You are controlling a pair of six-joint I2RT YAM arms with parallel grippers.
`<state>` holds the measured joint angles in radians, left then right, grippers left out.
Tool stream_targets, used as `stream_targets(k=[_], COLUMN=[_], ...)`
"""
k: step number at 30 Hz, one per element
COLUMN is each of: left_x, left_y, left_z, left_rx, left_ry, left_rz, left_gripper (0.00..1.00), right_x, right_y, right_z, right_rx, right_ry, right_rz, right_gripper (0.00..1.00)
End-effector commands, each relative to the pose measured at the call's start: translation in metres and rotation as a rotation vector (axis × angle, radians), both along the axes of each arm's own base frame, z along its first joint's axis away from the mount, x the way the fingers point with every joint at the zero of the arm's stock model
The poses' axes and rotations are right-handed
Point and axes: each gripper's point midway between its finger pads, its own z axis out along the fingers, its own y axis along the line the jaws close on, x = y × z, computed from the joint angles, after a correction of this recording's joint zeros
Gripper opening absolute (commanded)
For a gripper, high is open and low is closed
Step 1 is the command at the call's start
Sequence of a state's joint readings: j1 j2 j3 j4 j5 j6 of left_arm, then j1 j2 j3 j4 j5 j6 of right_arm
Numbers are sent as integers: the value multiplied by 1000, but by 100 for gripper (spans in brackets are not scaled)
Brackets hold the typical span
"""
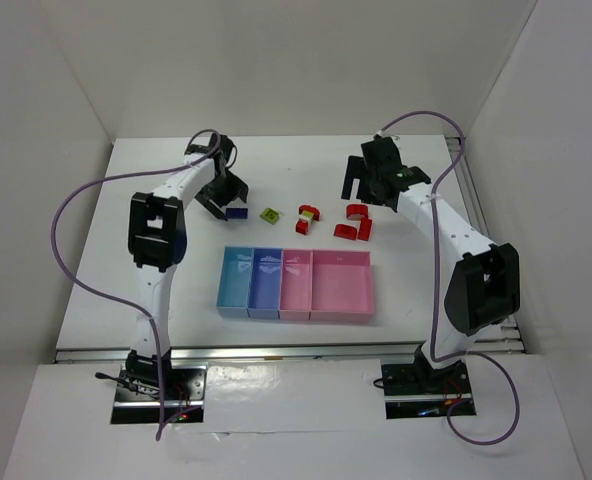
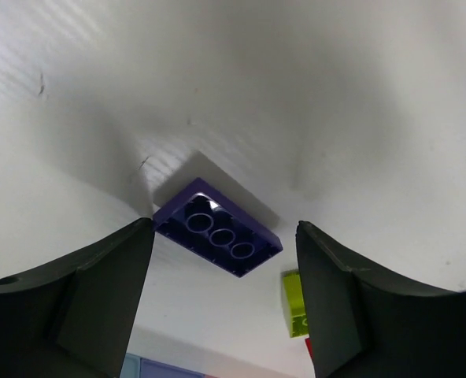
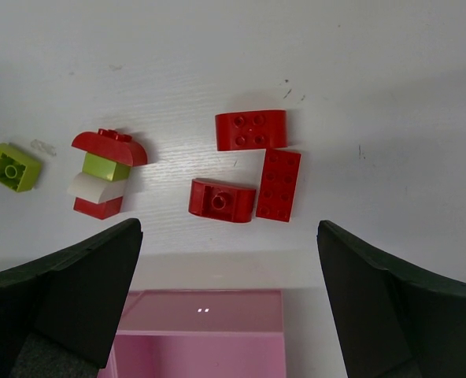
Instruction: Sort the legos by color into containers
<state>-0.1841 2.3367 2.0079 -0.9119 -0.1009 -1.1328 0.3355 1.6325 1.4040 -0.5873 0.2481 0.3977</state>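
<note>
A dark blue brick (image 1: 238, 212) lies upside down on the table; in the left wrist view (image 2: 217, 228) it sits between my fingers, its corner close to the left fingertip. My left gripper (image 1: 224, 203) (image 2: 225, 256) is open around it. My right gripper (image 1: 360, 183) (image 3: 230, 236) is open and empty above the red bricks: an arch (image 3: 250, 130), a flat brick (image 3: 279, 184) and another arch (image 3: 222, 200). A small stack (image 3: 103, 173) (image 1: 306, 218) holds red, yellow-green and pale pieces. A loose yellow-green brick (image 1: 270, 215) (image 3: 14, 167) (image 2: 294, 303) lies between the blue brick and the stack.
Four trays stand in a row in front of the bricks: light blue (image 1: 235, 280), darker blue (image 1: 266, 283), pink (image 1: 296, 285) and wide pink (image 1: 343, 287) (image 3: 201, 331). White walls enclose the table on three sides.
</note>
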Motion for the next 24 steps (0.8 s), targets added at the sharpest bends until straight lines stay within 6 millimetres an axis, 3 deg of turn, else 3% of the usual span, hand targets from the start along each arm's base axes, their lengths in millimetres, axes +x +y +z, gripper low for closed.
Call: stream_targets(k=[1, 9, 11, 13, 16, 20, 24], left_x=[15, 19, 27, 26, 18, -1, -6], left_y=[13, 12, 7, 0, -10, -11, -11], left_z=[-1, -8, -4, -12, -6, -9, -11], left_rx=[15, 28, 9, 2, 19, 26, 20], left_ry=[-20, -16, -41, -30, -17, 24, 39], left_rz=[38, -49, -80, -131, -172, -159, -127], left_gripper=[83, 79, 80, 80, 80, 82, 81], right_x=[2, 2, 2, 5, 3, 3, 4], right_y=[-5, -3, -3, -2, -3, 1, 3], right_z=[24, 12, 12, 8, 7, 1, -6], right_rx=[4, 1, 1, -2, -5, 9, 13], right_ry=[-68, -40, -40, -31, -22, -11, 1], right_rz=[-7, 0, 0, 0, 0, 16, 23], right_gripper=[100, 100, 100, 100, 100, 100, 100])
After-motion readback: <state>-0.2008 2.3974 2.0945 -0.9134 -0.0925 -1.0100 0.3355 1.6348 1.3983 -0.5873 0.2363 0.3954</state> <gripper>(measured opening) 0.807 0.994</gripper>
